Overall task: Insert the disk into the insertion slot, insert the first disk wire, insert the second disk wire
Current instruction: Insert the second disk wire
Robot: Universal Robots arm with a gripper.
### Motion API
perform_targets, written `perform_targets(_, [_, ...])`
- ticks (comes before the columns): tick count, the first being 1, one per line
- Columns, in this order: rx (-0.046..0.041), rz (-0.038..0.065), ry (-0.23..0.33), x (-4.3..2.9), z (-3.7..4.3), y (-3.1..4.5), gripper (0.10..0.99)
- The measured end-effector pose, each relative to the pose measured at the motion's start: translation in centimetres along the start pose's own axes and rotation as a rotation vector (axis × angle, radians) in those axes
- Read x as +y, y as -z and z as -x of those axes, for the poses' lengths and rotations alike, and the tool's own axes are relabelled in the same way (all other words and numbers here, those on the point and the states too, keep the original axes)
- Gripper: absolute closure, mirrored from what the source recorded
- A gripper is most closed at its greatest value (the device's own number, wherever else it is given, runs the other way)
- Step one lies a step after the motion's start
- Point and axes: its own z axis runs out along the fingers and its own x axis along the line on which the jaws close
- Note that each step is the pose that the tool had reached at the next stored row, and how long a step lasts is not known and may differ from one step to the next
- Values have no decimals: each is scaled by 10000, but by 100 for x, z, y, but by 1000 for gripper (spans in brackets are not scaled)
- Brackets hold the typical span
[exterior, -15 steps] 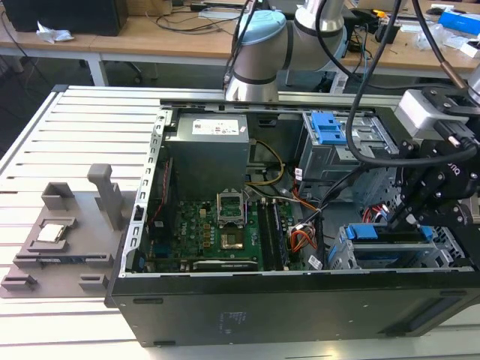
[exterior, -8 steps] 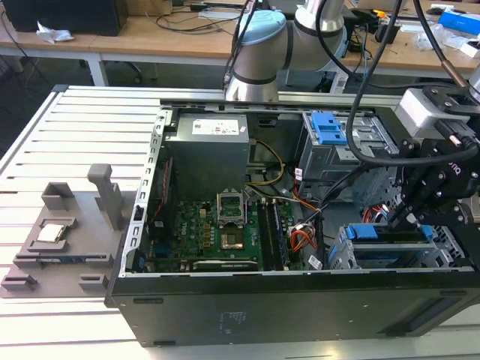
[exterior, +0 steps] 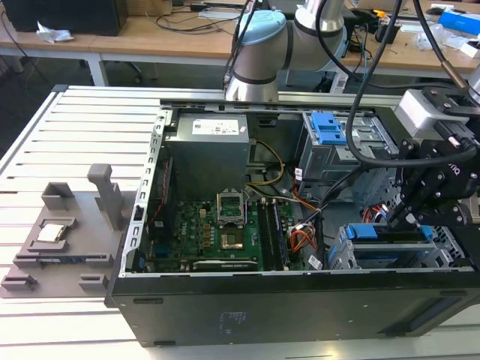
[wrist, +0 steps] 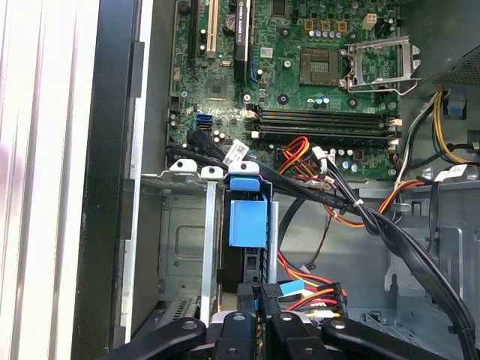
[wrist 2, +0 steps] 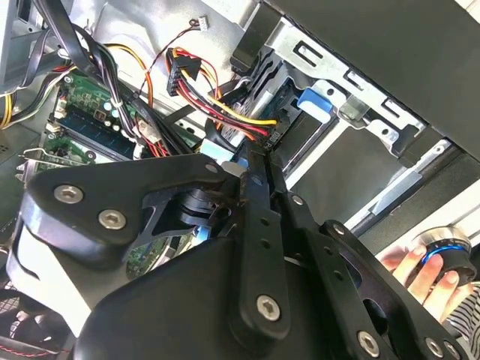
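claw [wrist: 262, 304] at disk [wrist: 247, 225] edge, seated in insertion slot [wrist: 187, 225]

The arm [exterior: 315, 30] reaches down over the case — gripper [wrist: 264, 300] fingers drawn close together, pointing downward.

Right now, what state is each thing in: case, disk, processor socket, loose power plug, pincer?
computer case: lying on its side, side panel off.
disk: sitting in the insertion slot.
processor socket: open, retaining frame raised.
power plug: unplugged, hanging free.
pincer: at the disk's cable end, among the wires.
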Motion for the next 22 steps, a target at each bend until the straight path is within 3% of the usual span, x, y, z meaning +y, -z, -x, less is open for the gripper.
perform_targets(7, [-1, -1, 0, 3, -2, 34, 937])
perform_targets(9, [-46, -1, 4, 4, -2, 38, 937])
perform_targets(10, [-80, 0, 7, 3, -1, 32, 937])
perform_targets(22, [-131, 10, 12, -13, -8, -5, 937])
